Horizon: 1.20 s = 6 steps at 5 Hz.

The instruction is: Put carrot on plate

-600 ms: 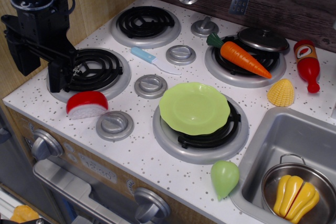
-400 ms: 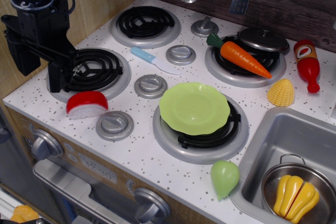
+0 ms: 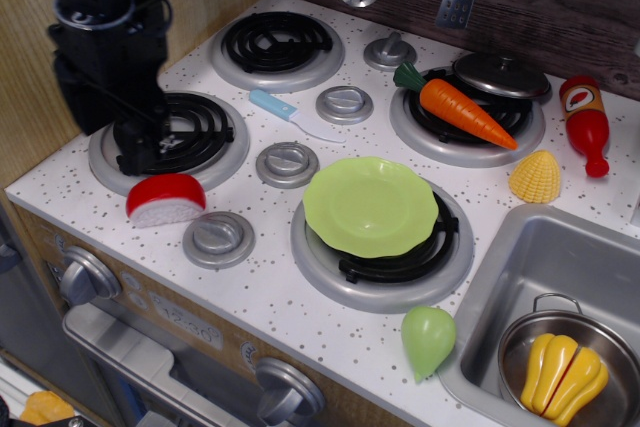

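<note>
The orange carrot (image 3: 466,113) with a dark green top lies tilted across the back right burner, next to a grey pot lid (image 3: 500,75). The lime-green wavy-rimmed plate (image 3: 370,205) sits empty on the front right burner. My black gripper (image 3: 110,122) hangs over the front left burner at the far left, well away from both the carrot and the plate. Its fingers stand apart with nothing between them. The arm looks slightly blurred.
A red ketchup bottle (image 3: 586,125) and a yellow corn piece (image 3: 535,177) lie right of the carrot. A green pear toy (image 3: 428,339) is at the front edge. The sink (image 3: 520,247) holds a pot with yellow food. A red-and-white piece (image 3: 165,199) and a blue-handled knife (image 3: 290,114) lie near my gripper.
My gripper and arm have shifted to the right and a little back over the front left burner. The carrot, the plate and the other things have not moved.
</note>
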Each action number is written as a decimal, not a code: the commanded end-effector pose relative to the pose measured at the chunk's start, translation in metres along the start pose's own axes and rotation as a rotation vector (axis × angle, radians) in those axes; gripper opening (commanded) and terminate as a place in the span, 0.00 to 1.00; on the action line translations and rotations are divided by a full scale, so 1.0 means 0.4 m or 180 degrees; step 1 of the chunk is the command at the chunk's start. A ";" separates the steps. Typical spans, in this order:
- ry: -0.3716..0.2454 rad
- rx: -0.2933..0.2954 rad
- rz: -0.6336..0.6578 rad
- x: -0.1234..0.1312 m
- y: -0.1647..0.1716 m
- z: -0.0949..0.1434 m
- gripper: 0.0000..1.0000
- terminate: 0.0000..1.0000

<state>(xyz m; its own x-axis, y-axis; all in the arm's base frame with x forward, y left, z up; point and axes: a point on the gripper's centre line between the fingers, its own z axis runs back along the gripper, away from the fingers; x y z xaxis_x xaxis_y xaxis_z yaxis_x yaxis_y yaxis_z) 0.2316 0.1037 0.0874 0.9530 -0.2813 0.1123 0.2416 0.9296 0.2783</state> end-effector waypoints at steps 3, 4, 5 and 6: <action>-0.1363 0.0581 -0.2061 0.311 -0.088 0.050 1.00 0.00; -0.1485 0.0771 -0.2640 0.369 -0.118 0.058 1.00 0.00; -0.1529 0.0796 -0.2822 0.407 -0.137 0.065 1.00 0.00; -0.1650 0.0730 -0.2856 0.446 -0.172 0.046 1.00 0.00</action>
<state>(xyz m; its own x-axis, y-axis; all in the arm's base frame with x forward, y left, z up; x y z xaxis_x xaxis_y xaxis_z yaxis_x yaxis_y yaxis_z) 0.3743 -0.0282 0.0813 0.1805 -0.9665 0.1826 0.7856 0.2534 0.5644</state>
